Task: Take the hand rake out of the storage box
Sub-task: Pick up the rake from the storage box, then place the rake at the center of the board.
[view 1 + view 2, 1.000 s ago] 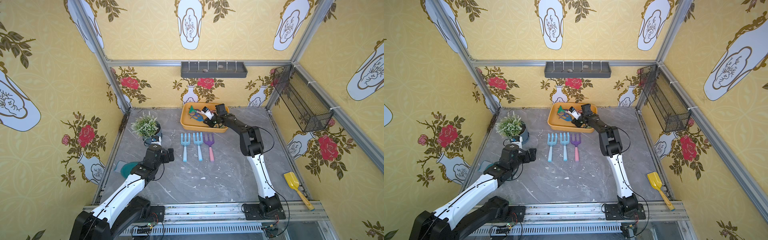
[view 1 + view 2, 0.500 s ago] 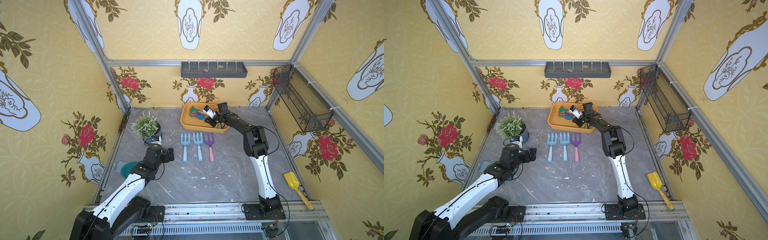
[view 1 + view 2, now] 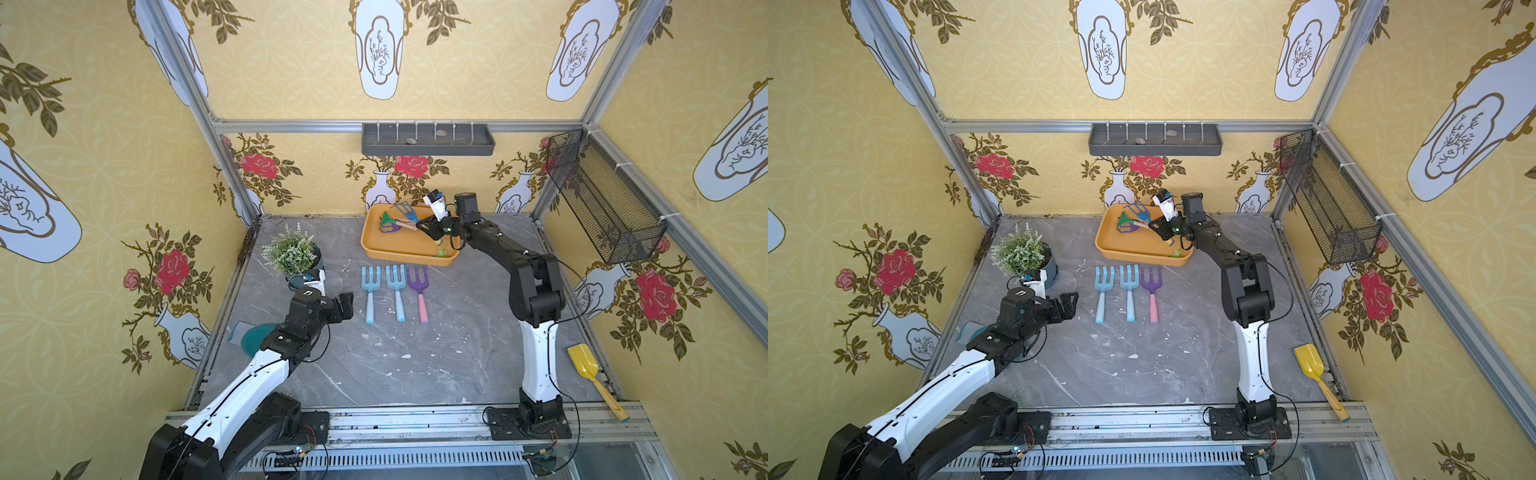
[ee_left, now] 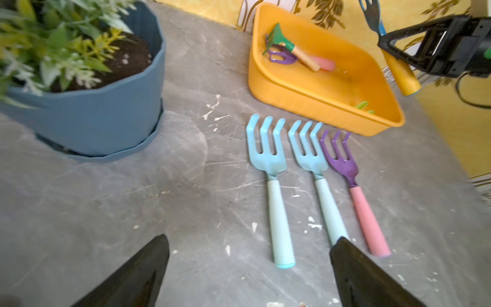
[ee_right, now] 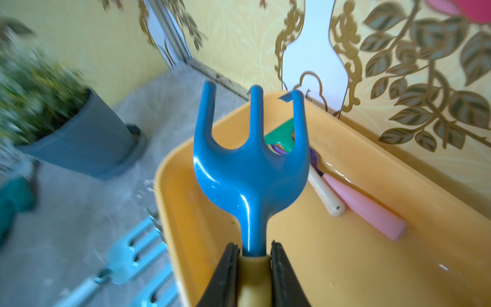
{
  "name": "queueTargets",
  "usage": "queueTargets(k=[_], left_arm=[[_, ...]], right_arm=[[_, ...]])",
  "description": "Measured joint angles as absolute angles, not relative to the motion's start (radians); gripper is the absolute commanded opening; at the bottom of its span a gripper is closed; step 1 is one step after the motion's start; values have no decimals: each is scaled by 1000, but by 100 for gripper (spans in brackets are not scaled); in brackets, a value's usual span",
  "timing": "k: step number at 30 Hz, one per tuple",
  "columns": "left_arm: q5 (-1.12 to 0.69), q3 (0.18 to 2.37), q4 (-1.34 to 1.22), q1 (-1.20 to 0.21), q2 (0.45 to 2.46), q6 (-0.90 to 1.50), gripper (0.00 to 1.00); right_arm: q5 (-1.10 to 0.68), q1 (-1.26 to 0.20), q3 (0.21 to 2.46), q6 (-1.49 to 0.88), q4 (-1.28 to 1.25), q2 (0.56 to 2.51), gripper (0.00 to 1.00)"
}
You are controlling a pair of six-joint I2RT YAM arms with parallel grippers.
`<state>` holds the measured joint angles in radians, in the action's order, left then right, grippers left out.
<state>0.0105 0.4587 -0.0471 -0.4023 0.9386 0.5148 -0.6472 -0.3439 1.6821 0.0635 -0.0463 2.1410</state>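
Your right gripper (image 5: 253,255) is pinching the yellow handle of the dark blue hand rake (image 5: 251,170). It holds the rake in the air above the storage box (image 5: 345,265), tines pointing away from the wrist. In both top views the right arm rises from the front rail, bends at the elbow and stretches toward the back wall.

Your left gripper (image 4: 251,240) is spread wide, low over the grey marble worktop (image 3: 374,365), near the handle ends of a row of three rakes (image 3: 397,286). A plant pot (image 3: 293,257) stands just behind it.

A green rake (image 4: 279,37) and a purple rake (image 4: 281,57) lie in the box, which sits against the floral-papered back wall. A yellow shovel (image 3: 584,363) lies at the right edge.

A second ago the blue rake sat lower in the box; you have since lifted it. The left arm has moved only slightly.
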Motion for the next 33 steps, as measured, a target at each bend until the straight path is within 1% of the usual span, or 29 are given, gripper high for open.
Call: queueTargets(k=[4, 6, 9, 13, 18, 24, 27, 33], left_arm=[[-156, 426, -266, -405, 984, 576, 100], [-222, 427, -387, -427, 1037, 611, 100], [-303, 474, -526, -502, 1151, 633, 99], [-379, 558, -677, -566, 1315, 656, 90], [-434, 618, -781, -583, 1450, 690, 87], [-468, 646, -860, -587, 1486, 707, 81], [-471, 672, -880, -588, 1517, 707, 73], [-484, 710, -883, -588, 1579, 717, 65]], right_arm=[[-721, -341, 1357, -361, -396, 1969, 0], [-741, -352, 1245, -548, -555, 1931, 0], [-749, -377, 1090, -826, -818, 1907, 0], [-739, -422, 995, -1045, -1010, 1904, 0], [-701, -492, 966, -1099, -1029, 1843, 0], [-662, -516, 962, -1129, -1059, 1844, 0], [-667, -536, 963, -1144, -1058, 1850, 0], [-648, -546, 942, -1149, -1077, 1834, 0]])
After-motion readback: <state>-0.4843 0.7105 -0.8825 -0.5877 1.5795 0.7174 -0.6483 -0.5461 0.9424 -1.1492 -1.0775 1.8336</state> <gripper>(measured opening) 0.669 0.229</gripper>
